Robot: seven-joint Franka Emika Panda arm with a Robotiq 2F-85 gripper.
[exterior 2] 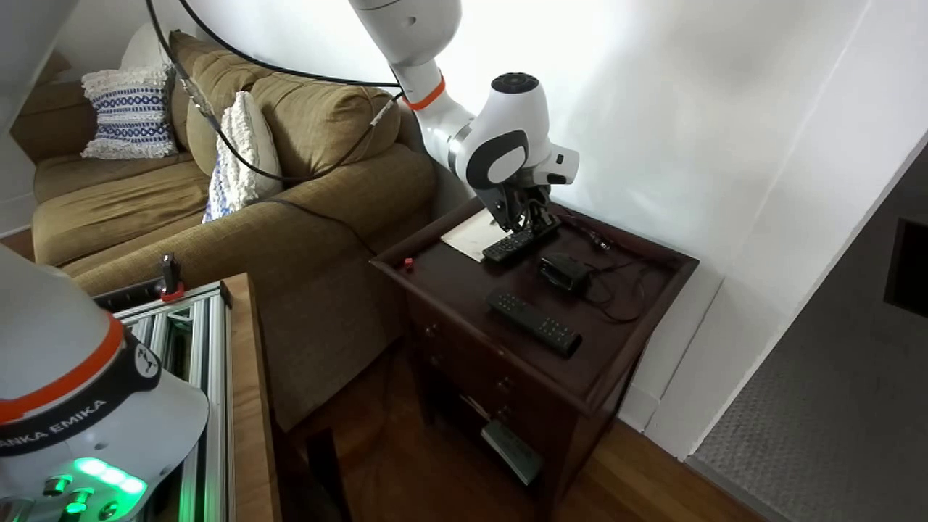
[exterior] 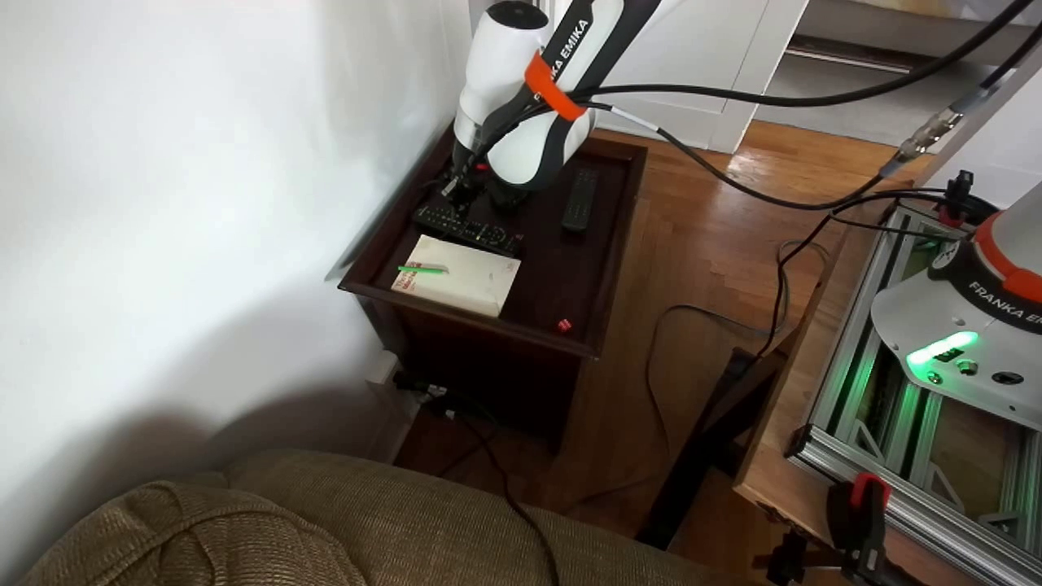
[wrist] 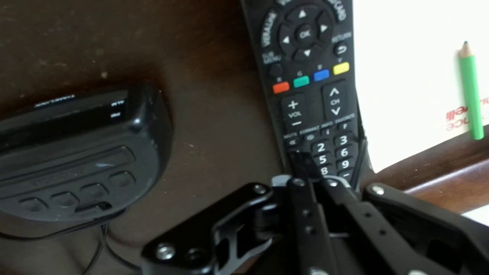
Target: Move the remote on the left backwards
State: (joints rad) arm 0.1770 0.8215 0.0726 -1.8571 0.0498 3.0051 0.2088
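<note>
The remote is a slim black remote with number keys and coloured buttons. It lies flat on the dark side table along the edge of a pale sheet of paper in both exterior views [exterior: 488, 234] [exterior 2: 507, 248] and fills the middle of the wrist view [wrist: 305, 76]. My gripper [wrist: 307, 164] is over its number-key end, fingertips together and pointing down on or just above the keys. I cannot tell if they touch. The gripper also shows in both exterior views [exterior: 461, 207] [exterior 2: 528, 221]. The fingertips hide the left column of number keys. The near-identical dark remote [exterior: 579, 199] [exterior 2: 534, 322] lies apart.
The pale paper [exterior: 480, 281] bears a green pencil [wrist: 471, 95]. A black clock [exterior 2: 564, 272] with cables stands beside the remote. A small red die [exterior: 564, 325] lies near a table corner. The table [exterior: 562, 285] has a raised rim and stands against the wall.
</note>
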